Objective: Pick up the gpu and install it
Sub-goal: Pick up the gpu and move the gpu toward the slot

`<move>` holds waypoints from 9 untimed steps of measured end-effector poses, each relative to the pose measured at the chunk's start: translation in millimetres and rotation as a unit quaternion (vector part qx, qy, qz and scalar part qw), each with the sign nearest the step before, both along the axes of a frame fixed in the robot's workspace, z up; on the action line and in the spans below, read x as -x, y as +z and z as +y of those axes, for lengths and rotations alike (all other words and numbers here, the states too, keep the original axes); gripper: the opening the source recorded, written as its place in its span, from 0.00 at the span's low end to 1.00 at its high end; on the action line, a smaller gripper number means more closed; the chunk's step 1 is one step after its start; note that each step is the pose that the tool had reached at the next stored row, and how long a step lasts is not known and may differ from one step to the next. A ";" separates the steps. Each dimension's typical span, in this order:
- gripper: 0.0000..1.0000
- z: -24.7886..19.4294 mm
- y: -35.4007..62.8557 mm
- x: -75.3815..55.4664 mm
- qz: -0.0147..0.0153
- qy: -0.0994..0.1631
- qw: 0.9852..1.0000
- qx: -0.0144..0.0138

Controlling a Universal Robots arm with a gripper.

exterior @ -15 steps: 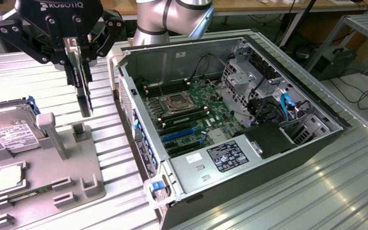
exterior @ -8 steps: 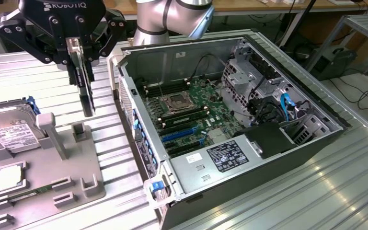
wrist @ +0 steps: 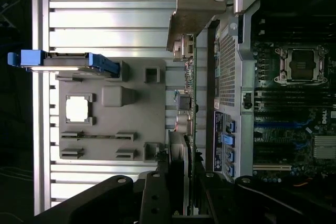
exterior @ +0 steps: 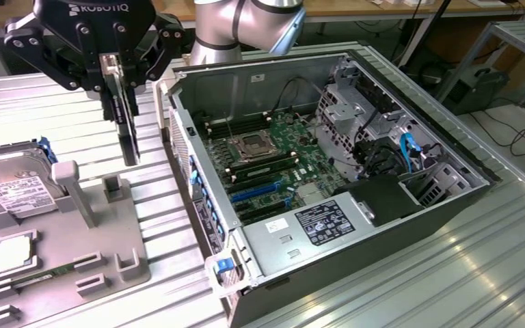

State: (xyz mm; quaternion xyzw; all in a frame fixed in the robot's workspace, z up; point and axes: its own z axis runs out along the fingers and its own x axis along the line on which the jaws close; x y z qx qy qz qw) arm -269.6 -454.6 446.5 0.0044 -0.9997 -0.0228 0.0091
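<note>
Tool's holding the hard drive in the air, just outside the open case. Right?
No. The tool holds the gpu; the hard drive sits in the grey fixture, per the exterior view. Otherwise right: in the air, just outside the open case.

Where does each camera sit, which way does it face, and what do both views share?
Exterior view: off the arm, raised, looking down slantwise on the open computer case and grey fixture; the arm and the jaws clamped on the gpu show.
Wrist view: on the wrist, looking along the hanging gpu down to fixture and case; the jaws' black base shows.
Shared: gpu, fixture, hard drive, case.
</note>
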 end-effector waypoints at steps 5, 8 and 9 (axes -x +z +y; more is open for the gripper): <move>0.27 0.0 -0.4 -2.8 0.000 0.000 1.000 0.000; 0.27 0.0 -0.6 -4.4 0.000 0.000 1.000 0.000; 0.27 0.0 -0.7 -4.8 -0.001 0.000 1.000 0.000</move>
